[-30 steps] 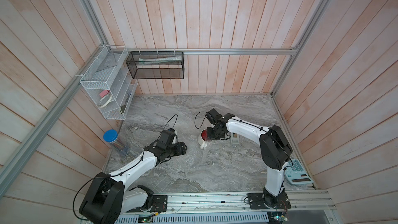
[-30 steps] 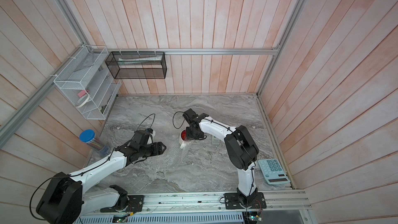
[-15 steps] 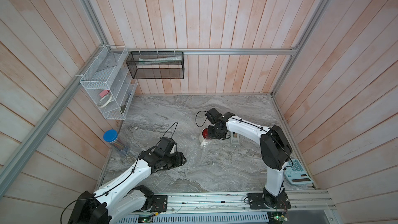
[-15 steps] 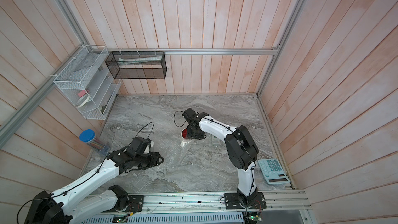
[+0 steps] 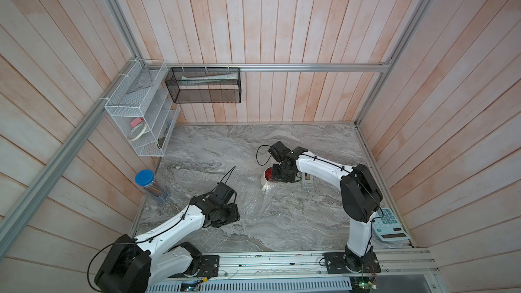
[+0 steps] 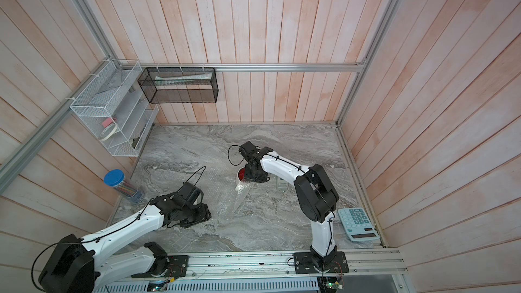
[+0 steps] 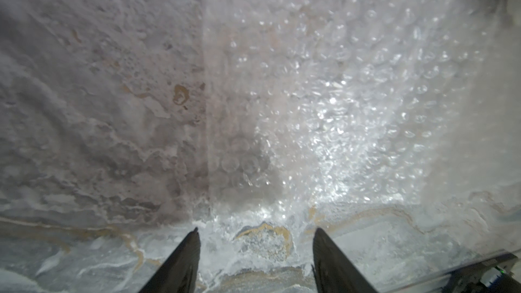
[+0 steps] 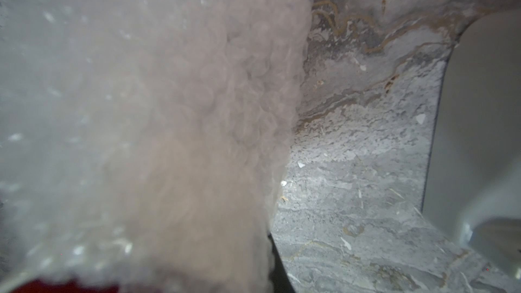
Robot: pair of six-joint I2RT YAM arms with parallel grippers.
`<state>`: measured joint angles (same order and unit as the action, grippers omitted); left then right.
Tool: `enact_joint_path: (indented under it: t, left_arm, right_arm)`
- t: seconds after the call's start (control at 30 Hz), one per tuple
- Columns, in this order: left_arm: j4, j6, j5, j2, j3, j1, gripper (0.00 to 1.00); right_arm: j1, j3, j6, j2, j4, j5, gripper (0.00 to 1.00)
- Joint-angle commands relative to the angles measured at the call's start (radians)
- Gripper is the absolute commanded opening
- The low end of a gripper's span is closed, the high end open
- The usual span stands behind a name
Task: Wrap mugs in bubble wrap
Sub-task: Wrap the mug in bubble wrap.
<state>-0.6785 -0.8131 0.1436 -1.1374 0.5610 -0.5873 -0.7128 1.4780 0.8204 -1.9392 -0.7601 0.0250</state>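
The left fingers [image 5: 231, 217] hang released, spread over a crinkled corner of the wrap [image 7: 338, 94], which lies flat on the desk [image 5: 298, 221] ahead of them. The right fingers [image 5: 279, 177] are clenched on a lifted fold of wrap at the rim of the upright mug [image 5: 264, 181].

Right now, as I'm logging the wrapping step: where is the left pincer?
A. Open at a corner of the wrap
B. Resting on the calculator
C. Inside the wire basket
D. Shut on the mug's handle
A: in the left wrist view the left pincer has its jaws apart on either side of the wrap's crumpled corner, low over the table.
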Motion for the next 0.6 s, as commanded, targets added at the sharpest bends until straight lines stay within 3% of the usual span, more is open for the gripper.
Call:
enact_joint_path:
  t: [0.0, 0.17, 0.4, 0.57]
  left_arm:
    - [0.039, 0.013, -0.028, -0.035, -0.001, 0.029, 0.66]
    - [0.119, 0.039, -0.020, -0.080, -0.029, 0.069, 0.64]
    - [0.190, 0.077, 0.038, -0.181, -0.014, 0.070, 0.49]
    - [0.177, 0.091, 0.050, -0.188, -0.026, 0.068, 0.19]
  right_arm:
    - [-0.007, 0.007, 0.016, 0.032, 0.013, -0.008, 0.06]
    - [-0.008, 0.009, 0.015, 0.028, 0.015, -0.016, 0.07]
    - [-0.011, 0.017, 0.002, 0.026, -0.005, -0.009, 0.10]
    - [-0.013, 0.015, 0.005, 0.026, -0.002, -0.015, 0.16]
